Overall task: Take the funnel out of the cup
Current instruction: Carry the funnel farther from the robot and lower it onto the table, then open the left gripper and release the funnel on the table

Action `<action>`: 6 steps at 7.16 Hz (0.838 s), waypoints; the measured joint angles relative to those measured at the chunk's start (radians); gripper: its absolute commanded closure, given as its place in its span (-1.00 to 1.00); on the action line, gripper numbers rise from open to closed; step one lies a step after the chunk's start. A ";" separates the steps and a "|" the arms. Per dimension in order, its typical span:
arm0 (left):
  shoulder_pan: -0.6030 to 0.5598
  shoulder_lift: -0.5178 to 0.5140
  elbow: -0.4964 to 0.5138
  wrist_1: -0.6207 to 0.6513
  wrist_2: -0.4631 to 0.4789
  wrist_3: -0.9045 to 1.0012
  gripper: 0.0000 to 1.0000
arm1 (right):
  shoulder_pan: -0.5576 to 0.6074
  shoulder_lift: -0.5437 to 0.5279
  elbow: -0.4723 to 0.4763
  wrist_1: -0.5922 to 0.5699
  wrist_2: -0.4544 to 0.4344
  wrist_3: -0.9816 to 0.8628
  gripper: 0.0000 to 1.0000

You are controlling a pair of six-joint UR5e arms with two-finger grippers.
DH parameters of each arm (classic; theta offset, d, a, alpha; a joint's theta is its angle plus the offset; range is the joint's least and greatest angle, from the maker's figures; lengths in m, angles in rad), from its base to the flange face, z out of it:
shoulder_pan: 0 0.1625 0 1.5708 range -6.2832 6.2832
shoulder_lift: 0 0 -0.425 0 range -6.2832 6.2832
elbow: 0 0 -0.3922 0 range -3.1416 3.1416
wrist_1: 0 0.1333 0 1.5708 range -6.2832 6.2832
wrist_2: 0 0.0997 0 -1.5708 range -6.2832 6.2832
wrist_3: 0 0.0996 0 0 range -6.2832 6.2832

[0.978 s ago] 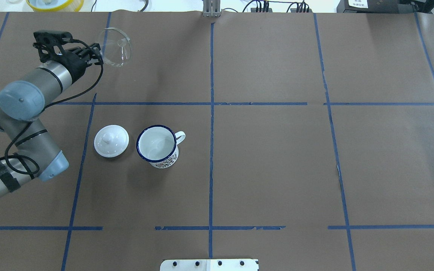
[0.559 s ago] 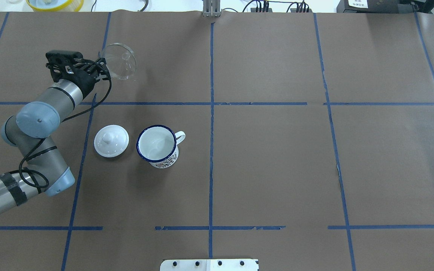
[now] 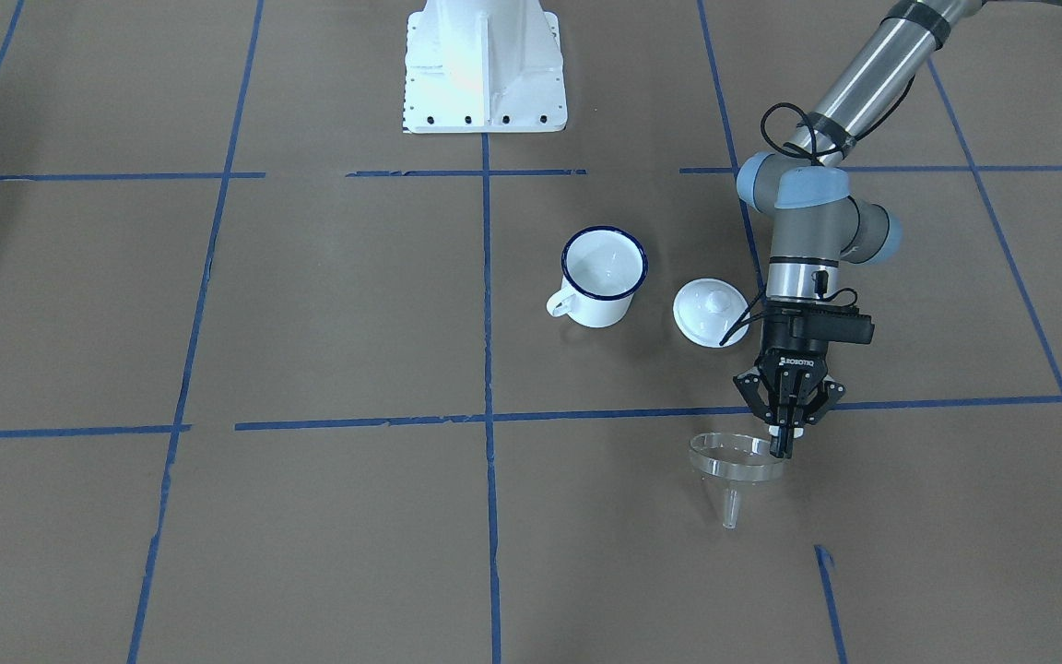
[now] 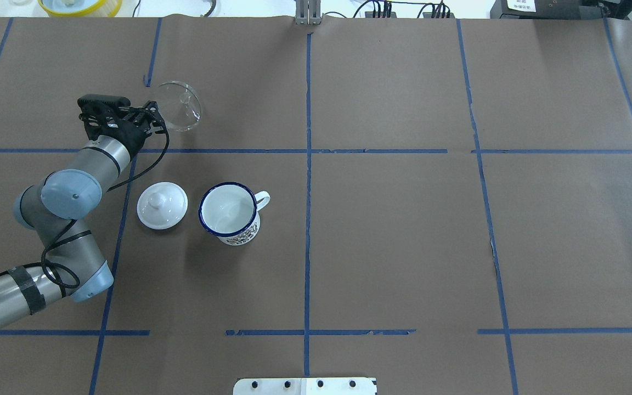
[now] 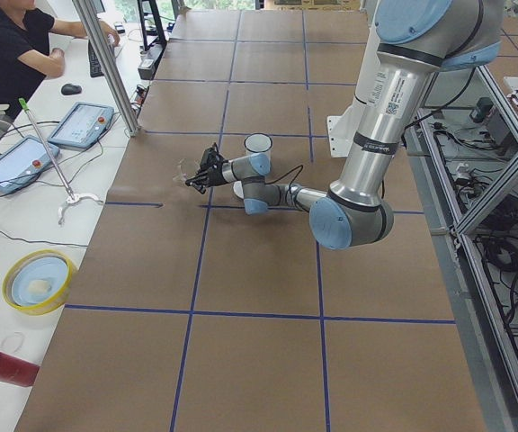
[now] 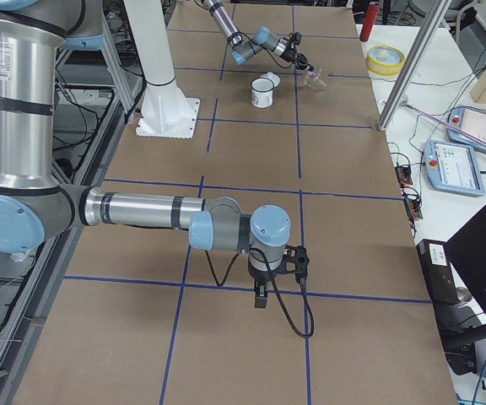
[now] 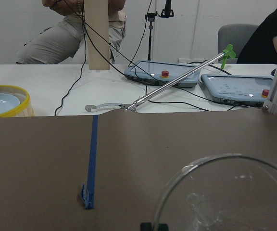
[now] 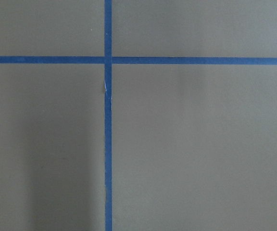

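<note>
The clear funnel [image 4: 180, 106] is out of the cup, upright with its spout down, close over the brown paper at the far left; I cannot tell if the spout touches. My left gripper [image 4: 154, 118] is shut on its rim, as the front view shows [image 3: 780, 444], with the funnel [image 3: 734, 468] just beyond it. The funnel rim fills the lower right of the left wrist view [image 7: 225, 192]. The white cup [image 4: 228, 211] with the dark blue rim stands empty, handle to the right. My right gripper [image 6: 260, 297] shows only in the right side view; it is open.
A white knobbed lid [image 4: 162, 204] lies just left of the cup, near my left forearm. The robot's white base [image 3: 483, 69] stands at the near table edge. A yellow-rimmed bowl [image 4: 80, 5] sits off the far edge. Blue tape lines cross the paper.
My left gripper has carried the funnel toward the robot and slightly right in the overhead view, and the funnel now hangs more upright. Cup and lid have not moved.
</note>
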 measured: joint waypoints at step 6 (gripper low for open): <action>0.004 0.002 -0.023 -0.005 -0.013 -0.005 -1.00 | 0.000 0.000 0.000 0.000 0.000 0.000 -1.00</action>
